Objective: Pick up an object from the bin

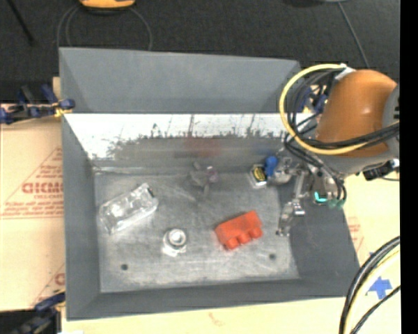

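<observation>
My gripper [287, 221] hangs low at the right side of the bin, close to the right wall. Just to its left a red block [238, 229] with rounded lobes lies on the floor, a small gap apart from it. A small blue and yellow thing [263, 171] sits behind the gripper near the back wall. Nothing shows in the gripper's grasp.
A dull grey-purple thing [203, 176] lies at the back middle. A clear plastic piece [129, 207] rests at the left, and a small round silvery thing [174, 240] sits in front of it. The arm's orange cover and cables overhang the bin's right rim.
</observation>
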Robot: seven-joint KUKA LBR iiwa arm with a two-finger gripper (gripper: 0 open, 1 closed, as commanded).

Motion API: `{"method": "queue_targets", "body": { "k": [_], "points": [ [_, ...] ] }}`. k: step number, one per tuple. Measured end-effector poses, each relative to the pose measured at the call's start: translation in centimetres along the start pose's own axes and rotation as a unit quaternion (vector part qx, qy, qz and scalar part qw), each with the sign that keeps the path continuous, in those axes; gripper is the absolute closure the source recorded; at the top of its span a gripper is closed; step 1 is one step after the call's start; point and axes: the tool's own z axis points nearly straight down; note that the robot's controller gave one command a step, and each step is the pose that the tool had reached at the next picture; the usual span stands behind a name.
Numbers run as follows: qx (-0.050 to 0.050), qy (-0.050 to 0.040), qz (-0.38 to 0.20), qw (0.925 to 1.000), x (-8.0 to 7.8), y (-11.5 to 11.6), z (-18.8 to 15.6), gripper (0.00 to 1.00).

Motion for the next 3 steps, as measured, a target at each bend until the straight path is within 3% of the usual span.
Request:
{"method": "queue_targets", "body": {
  "k": [1, 2, 3],
  "points": [
    [0.002, -0.0104, -0.018, 0.9998, 2.5, 3.3, 11.0, 0.0],
    [0.002, -0.0117, -0.019, 0.9997, 2.4, 3.2, 10.8, 1.0],
    [0.001, -0.0069, -0.136, 0.9908, 4.2, 2.3, -2.7, 1.0]
  ]
}}
